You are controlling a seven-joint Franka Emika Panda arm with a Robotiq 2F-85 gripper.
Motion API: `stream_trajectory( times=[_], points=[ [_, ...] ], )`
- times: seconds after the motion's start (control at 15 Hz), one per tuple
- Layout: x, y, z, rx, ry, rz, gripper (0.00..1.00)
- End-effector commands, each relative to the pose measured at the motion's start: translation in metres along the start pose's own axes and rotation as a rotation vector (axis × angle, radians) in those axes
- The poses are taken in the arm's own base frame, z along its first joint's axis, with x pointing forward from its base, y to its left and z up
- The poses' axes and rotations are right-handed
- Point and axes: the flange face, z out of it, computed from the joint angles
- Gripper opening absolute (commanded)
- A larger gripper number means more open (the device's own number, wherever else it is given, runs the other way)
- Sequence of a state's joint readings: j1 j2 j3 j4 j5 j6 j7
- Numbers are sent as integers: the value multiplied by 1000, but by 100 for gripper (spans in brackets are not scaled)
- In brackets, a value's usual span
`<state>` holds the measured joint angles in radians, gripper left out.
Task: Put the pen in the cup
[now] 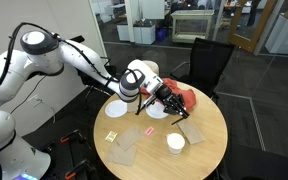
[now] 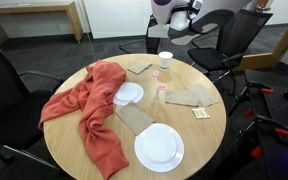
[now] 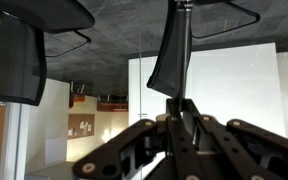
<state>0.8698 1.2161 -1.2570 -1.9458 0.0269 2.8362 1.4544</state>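
While the arm reaches out over the round table [image 1: 154, 155], the gripper [image 1: 172, 100] hangs above the far part of the tabletop, well away from the red cloth [image 1: 188, 97]. In an exterior view the gripper [image 2: 181, 15] shows at the top edge, high above the table [image 2: 219, 135].

In the wrist view, which looks out level across the room, the gripper [image 3: 174, 105] has its fingers drawn together at the middle. A dark shaft, which appears to be the pen [image 3: 169, 55], stands out from between them, so the gripper seems closed on the pen. The pen's long axis runs nearly straight up that picture, leaning a little to the right. It looks narrow where the fingers meet and broadens toward the top edge, so its free end comes back toward the wrist camera. In one exterior view the pen is too small to make out, and in the other it shows as a thin dark stick slanting down and to the left from the fingers.

The cup [image 1: 176, 142] stands upright on the table, well apart from the gripper. In an exterior view the cup [image 2: 165, 61] sits near the table's far edge, apart from the red cloth [image 2: 89, 105], a white plate [image 2: 159, 148] and a second white plate [image 2: 129, 94].
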Motion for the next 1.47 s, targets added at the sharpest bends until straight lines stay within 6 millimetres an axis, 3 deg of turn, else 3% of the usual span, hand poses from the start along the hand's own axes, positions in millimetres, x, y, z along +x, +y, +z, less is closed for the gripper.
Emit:
stream_trajectory(
  times=[0.0, 1.4],
  points=[
    [0, 3, -3, -55, 68, 35, 3],
    [-31, 3, 43, -153, 82, 53, 3]
  ],
)
